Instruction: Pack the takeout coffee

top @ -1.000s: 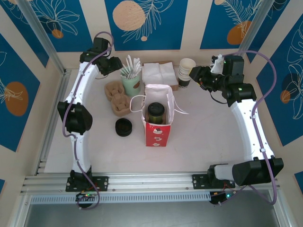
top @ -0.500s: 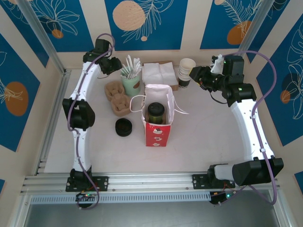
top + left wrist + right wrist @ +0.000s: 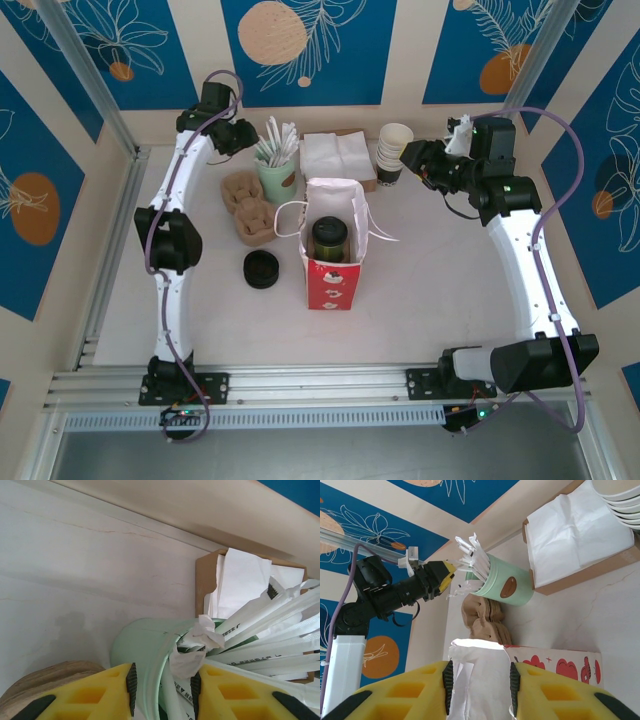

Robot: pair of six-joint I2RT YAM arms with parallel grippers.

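The takeout coffee (image 3: pixel 328 238), an olive cup with a black lid, stands upright inside the red paper bag (image 3: pixel 328 285) mid-table. My left gripper (image 3: pixel 250 138) is at the back left, at the tips of the white sticks in the mint cup (image 3: pixel 280 180). In the left wrist view its jaws (image 3: pixel 162 690) stand narrowly open around stick ends and the mint cup's rim (image 3: pixel 140 645). My right gripper (image 3: pixel 412 160) hovers at the back right, apart from the bag. It is open (image 3: pixel 479 680) with nothing held, and the bag's red side (image 3: pixel 555 666) shows beyond it.
A napkin box (image 3: pixel 338 152) and stacked paper cups (image 3: pixel 393 155) line the back wall. Brown cardboard carriers (image 3: pixel 245 205) lie left of the bag, and a loose black lid (image 3: pixel 262 268) lies in front of them. A bag handle (image 3: pixel 385 237) trails right.
My left arm has shifted slightly toward the sticks and its jaws have narrowed. The right arm, bag and coffee have not moved.
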